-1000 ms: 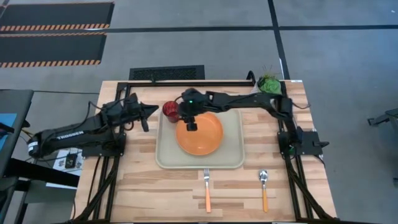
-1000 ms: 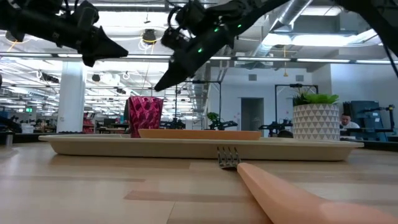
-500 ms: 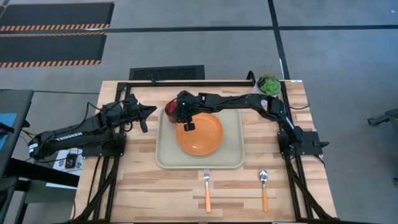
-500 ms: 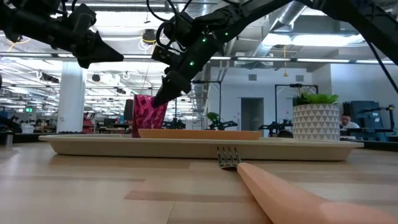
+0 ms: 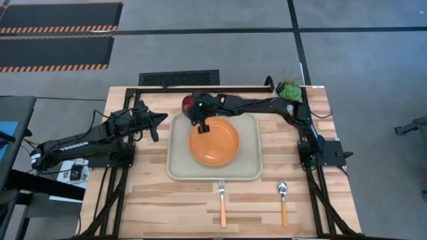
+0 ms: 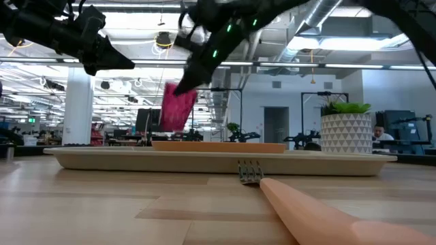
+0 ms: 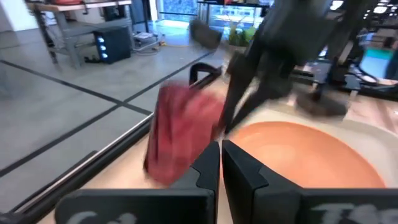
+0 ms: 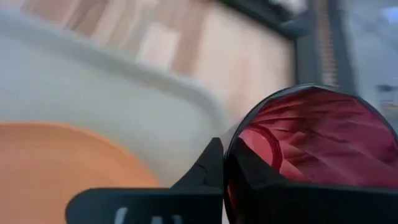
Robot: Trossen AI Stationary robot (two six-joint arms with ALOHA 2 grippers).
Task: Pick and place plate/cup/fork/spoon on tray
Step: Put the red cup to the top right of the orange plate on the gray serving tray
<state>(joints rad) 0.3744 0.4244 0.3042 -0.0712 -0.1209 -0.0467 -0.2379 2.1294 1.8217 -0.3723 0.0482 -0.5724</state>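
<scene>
— While the right end effector (image 5: 198, 115) pinches the cup's (image 6: 178, 107) rim, where does the cup hang?
— Tilted, above the tray's (image 5: 250, 170) far edge; the plate (image 5: 214, 143) lies on the tray.
— And the left end effector (image 5: 158, 123)?
— Closed, empty, beside the tray.

Small red translucent faceted cup (image 6: 178, 107): deep red, ribbed shine inside. Round flat orange plate (image 5: 213, 143): plain orange. Large rectangular rimmed tray (image 5: 179, 167): pale beige-grey. Fork (image 5: 221, 202) and spoon (image 5: 283, 202): silver metal heads, orange handles. Pale striped wood-plank worktop (image 5: 153, 200). White patterned pot (image 6: 347, 133), green plant.
</scene>
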